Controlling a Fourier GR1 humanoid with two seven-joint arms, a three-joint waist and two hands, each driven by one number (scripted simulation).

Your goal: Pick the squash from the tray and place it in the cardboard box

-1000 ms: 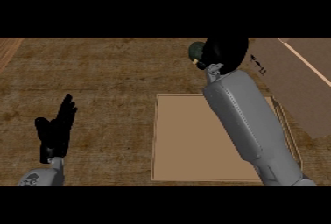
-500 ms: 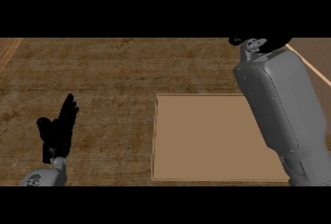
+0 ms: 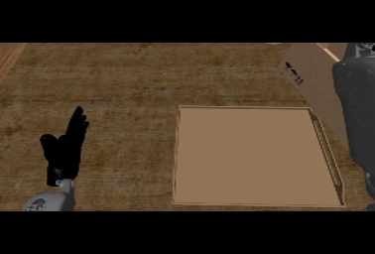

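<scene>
squash is out of sight now: a second ago it showed dark green in the right hand above the flat tan rectangular tray, which lies bare on the brown woven surface. since then the grey right forearm has swung over the brown cardboard box, its hand unseen, suggesting release is close. black left hand rests, fingers straight.

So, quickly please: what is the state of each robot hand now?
Left robot hand: open, holding nothing.
Right robot hand: out of view; only its forearm shows.
</scene>
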